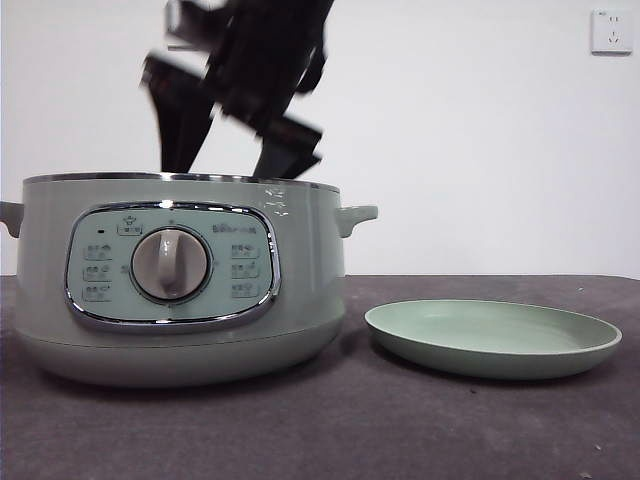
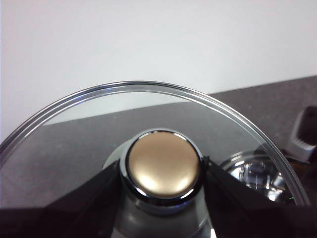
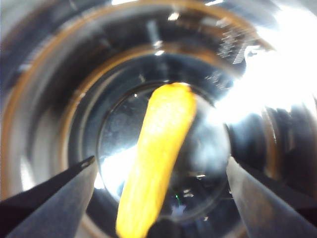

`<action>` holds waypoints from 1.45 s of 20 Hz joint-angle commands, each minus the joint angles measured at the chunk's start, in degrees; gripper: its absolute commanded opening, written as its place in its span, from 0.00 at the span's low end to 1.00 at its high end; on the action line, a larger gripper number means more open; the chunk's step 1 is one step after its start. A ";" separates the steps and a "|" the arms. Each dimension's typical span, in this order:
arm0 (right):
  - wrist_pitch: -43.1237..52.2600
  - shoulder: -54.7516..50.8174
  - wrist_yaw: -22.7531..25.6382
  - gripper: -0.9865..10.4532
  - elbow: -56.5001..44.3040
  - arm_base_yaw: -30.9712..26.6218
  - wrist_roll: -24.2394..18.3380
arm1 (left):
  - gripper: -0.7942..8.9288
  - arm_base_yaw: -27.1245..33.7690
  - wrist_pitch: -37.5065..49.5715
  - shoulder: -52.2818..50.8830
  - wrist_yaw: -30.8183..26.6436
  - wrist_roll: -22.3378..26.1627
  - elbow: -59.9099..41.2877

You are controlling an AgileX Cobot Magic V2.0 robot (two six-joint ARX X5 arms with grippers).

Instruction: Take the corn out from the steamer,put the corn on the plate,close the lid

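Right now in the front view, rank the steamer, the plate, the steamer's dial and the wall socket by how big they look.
Largest to smallest, as they look:
1. steamer
2. plate
3. dial
4. wall socket
The socket is on the far wall, so distance makes it look smaller; its place against the dial is unsure.
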 commanded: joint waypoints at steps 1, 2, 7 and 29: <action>0.13 3.34 1.16 0.47 0.24 1.07 -1.20 | 0.07 -0.07 2.36 -0.66 -0.37 0.50 0.81; 0.13 4.22 1.11 0.47 0.24 1.14 -1.27 | 0.07 -0.07 2.36 -0.66 -0.37 0.50 0.81; 0.50 7.26 1.16 0.35 0.24 1.42 -1.29 | 0.07 -0.07 2.29 -0.66 -0.37 0.50 0.81; -25.75 -13.18 8.52 0.07 -5.27 -19.06 6.23 | 0.07 -0.15 9.31 10.38 12.13 0.00 0.81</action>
